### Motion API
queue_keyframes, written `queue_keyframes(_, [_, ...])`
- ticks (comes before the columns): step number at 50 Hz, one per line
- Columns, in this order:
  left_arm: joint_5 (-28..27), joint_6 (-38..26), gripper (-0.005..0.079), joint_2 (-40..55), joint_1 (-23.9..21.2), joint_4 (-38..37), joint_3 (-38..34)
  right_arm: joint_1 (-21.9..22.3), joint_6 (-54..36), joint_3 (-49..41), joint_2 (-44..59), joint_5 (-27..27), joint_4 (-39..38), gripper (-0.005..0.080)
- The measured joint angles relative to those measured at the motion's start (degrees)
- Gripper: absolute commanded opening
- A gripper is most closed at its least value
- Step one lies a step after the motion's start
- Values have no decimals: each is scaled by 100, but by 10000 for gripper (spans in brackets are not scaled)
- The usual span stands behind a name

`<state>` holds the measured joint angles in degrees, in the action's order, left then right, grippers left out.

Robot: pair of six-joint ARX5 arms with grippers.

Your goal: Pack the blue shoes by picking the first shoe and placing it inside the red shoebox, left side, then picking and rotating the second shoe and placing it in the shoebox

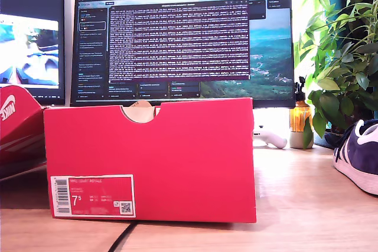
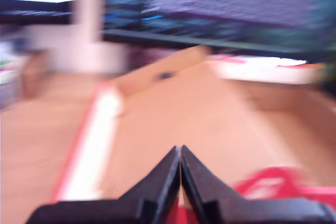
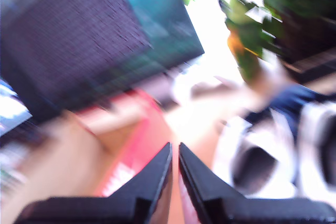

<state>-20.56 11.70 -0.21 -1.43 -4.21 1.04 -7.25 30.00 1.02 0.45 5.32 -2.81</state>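
Blue shoes (image 1: 359, 154) are seen on the bench at the exterior view's right, outside the red shoebox (image 1: 150, 160). Both end effectors (image 2: 180, 153) (image 3: 175, 150) are pressed together, empty; motion blur suggests a mistimed grasp could be risked.

White label (image 1: 93, 195) on the red shoebox's (image 1: 177, 157) front reading "7.5" with a barcode and a QR code — smaller print unreadable, part of a white swoosh on the red lid (image 1: 15, 119) at the exterior view's left, monitor (image 1: 183, 39) text too small to read.
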Motion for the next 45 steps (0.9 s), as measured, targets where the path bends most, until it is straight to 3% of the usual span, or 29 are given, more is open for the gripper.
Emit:
queue_keyframes(9, [-1296, 820, -16, 0, -164, 999, 212, 0, 1086, 0, 0, 11, -450, -8])
queue_keyframes(18, [-1965, 929, -19, 0, -352, 745, 761, 2, 1635, 0, 0, 533, -605, -7])
queue_keyframes(27, [-1996, -258, -19, 83, -378, -898, 1735, 2, 1488, 170, 0, 1215, -76, 0])
queue_keyframes(31, [-2006, -1244, -19, 350, -378, -1611, 2144, 0, 1294, 428, 7, 1239, 448, 0])
queue_keyframes(39, [-1987, -2334, -19, 1134, -402, -3093, 2542, 0, 763, 1161, 249, 1257, 1405, 0])
queue_keyframes(40, [-1950, -2719, -19, 1298, -420, -3248, 2553, 0, 763, 1255, 313, 1257, 1517, 0])
queue_keyframes(45, [-1670, -3451, -19, 1858, -599, -3740, 2586, 0, 533, 1661, 708, 1259, 1932, 0])
